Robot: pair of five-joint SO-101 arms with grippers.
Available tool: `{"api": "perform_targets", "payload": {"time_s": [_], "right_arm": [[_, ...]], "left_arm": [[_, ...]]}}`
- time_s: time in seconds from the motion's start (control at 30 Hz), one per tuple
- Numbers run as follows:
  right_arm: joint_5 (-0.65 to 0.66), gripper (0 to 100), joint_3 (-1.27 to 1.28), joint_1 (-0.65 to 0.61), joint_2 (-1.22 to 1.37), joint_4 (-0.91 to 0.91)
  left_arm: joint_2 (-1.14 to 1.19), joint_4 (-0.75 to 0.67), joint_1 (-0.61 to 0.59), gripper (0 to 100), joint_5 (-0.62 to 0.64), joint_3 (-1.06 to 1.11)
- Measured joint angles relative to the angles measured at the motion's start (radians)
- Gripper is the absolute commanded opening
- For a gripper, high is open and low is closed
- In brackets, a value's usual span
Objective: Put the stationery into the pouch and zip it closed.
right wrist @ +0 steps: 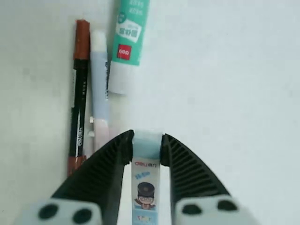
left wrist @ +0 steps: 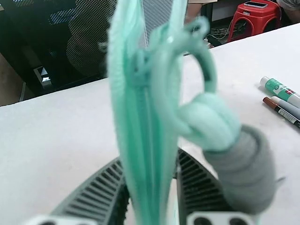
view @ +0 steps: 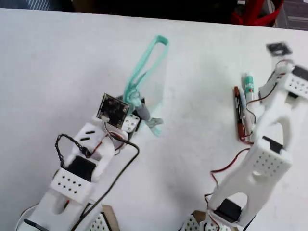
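A mint green pouch stands on edge on the white table. My left gripper is shut on its near end, with the pouch fabric pinched between the jaws. A green cord with a grey toggle hangs beside it. At the right lie a brown pen, a pale blue pen and a green-and-white glue stick, side by side. My right gripper is shut on a pale blue stick with a cartoon label, close to those three. In the high view the pens and glue stick lie just left of the right arm.
A small black camera board sits on my right arm's wrist. A red stool stands beyond the far edge. Bare white tabletop separates the pouch from the stationery.
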Motion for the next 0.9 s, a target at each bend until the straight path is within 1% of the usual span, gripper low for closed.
{"api": "perform_targets", "payload": {"time_s": [0.1, 0.17, 0.33, 0.47, 0.6, 0.77, 0.83, 0.9], "right_arm": [[0.0, 1.8, -0.009, -0.009, -0.084, 0.106], [-0.012, 1.8, -0.009, -0.008, -0.123, 0.155], [-0.175, 1.8, -0.012, -0.008, -0.242, 0.19], [-0.209, 1.8, 0.009, -0.038, -0.364, 0.21], [-0.212, 1.8, 0.133, -0.103, -0.493, 0.203], [-0.215, 1.8, 0.324, -0.19, -0.644, 0.114], [-0.239, 1.8, 0.388, -0.212, -0.707, 0.071], [-0.293, 1.8, 0.451, -0.229, -0.775, 0.023]], "left_arm": [[0.0, 0.0, -0.002, 14, 0.063, 0.0], [0.0, 0.0, -0.003, 14, 0.075, 0.0], [0.0, 0.0, -0.003, 14, 0.08, 0.0], [0.0, 0.0, -0.003, 14, 0.08, 0.0], [0.0, 0.0, -0.003, 14, 0.08, 0.0], [0.0, 0.0, -0.003, 14, 0.08, 0.0], [0.0, 0.0, -0.003, 14, 0.08, 0.0], [0.0, 0.0, -0.003, 14, 0.08, 0.0]]}}
